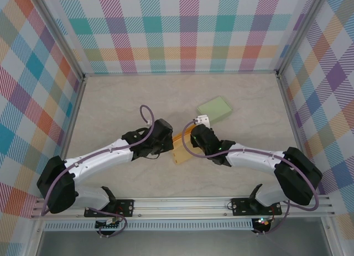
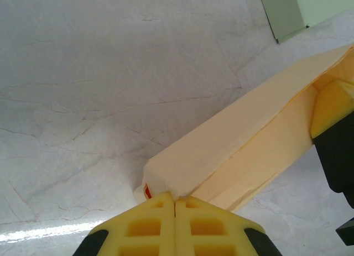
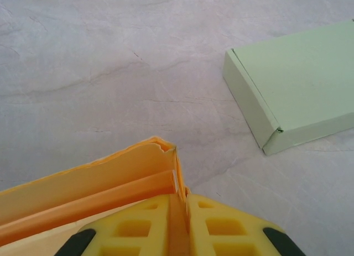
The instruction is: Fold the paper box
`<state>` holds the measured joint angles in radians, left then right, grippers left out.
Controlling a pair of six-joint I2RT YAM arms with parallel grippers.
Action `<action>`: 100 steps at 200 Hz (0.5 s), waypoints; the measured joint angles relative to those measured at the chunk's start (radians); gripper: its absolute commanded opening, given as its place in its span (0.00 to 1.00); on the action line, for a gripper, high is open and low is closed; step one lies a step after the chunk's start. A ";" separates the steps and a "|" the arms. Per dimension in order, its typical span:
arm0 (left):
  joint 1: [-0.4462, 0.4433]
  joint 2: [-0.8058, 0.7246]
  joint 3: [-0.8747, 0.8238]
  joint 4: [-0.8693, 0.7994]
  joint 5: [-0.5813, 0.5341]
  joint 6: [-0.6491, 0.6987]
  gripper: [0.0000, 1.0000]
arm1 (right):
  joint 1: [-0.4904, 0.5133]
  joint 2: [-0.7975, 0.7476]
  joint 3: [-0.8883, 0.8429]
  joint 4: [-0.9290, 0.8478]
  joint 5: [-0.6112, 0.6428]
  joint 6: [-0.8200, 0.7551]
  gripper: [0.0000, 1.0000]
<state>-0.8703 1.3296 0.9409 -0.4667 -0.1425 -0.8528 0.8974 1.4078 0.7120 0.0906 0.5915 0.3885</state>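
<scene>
- Where the two arms meet at mid-table, the left gripper (image 2: 175,203) is pinched fully together on the near corner of the box (image 2: 238,151), with paper caught in its bite.
- Facing it, the right gripper (image 3: 183,203) is not quite shut and still closing. It is closing on a thin upright edge of paper at the box's other end, with a small gap beyond the sheet itself.
- Between them the box lies as a long, pale-yellow, half-flattened sleeve, low over the table (image 1: 110,101). I cannot tell whether it rests on the surface or hangs just above it.
- By its look it is light, thin card. It should bend and crease readily and hold a fold along its score lines, but it may tear or crumple at the slightly ragged corner if pulled hard.
- Holds look safest at panel edges and flaps close to a crease, not mid-panel, where the wall would likely buckle. Both arms pulling apart could rip it.
- Beyond it, well apart, a green box (image 1: 215,108) sits closed on the table.
</scene>
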 measured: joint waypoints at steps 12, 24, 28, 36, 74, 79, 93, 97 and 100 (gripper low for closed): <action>-0.011 0.000 -0.002 0.003 -0.015 0.000 0.00 | 0.000 -0.003 -0.005 0.006 0.003 0.000 0.15; -0.025 0.001 -0.002 0.003 -0.033 0.001 0.00 | 0.000 -0.007 -0.014 0.016 0.005 0.001 0.14; -0.030 0.001 -0.002 0.003 -0.039 0.001 0.00 | 0.000 -0.009 -0.017 0.020 0.005 0.001 0.14; -0.040 0.001 -0.002 0.003 -0.052 0.001 0.00 | 0.000 -0.014 -0.026 0.029 0.009 0.003 0.14; -0.091 0.005 -0.002 0.011 -0.102 0.005 0.00 | 0.000 -0.043 -0.074 0.077 0.024 0.024 0.13; -0.099 0.006 -0.002 0.011 -0.112 0.005 0.00 | 0.000 -0.047 -0.080 0.085 0.026 0.027 0.13; -0.124 0.011 -0.003 0.019 -0.142 0.008 0.00 | 0.000 -0.056 -0.100 0.108 0.032 0.036 0.13; -0.134 0.014 -0.005 0.026 -0.151 0.009 0.00 | 0.000 -0.059 -0.106 0.115 0.036 0.040 0.12; -0.140 0.015 -0.006 0.031 -0.159 0.009 0.00 | 0.000 -0.061 -0.110 0.119 0.040 0.042 0.12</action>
<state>-1.0103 1.3449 0.9348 -0.4362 -0.3016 -0.8436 0.8978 1.3468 0.6022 0.2100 0.6312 0.4309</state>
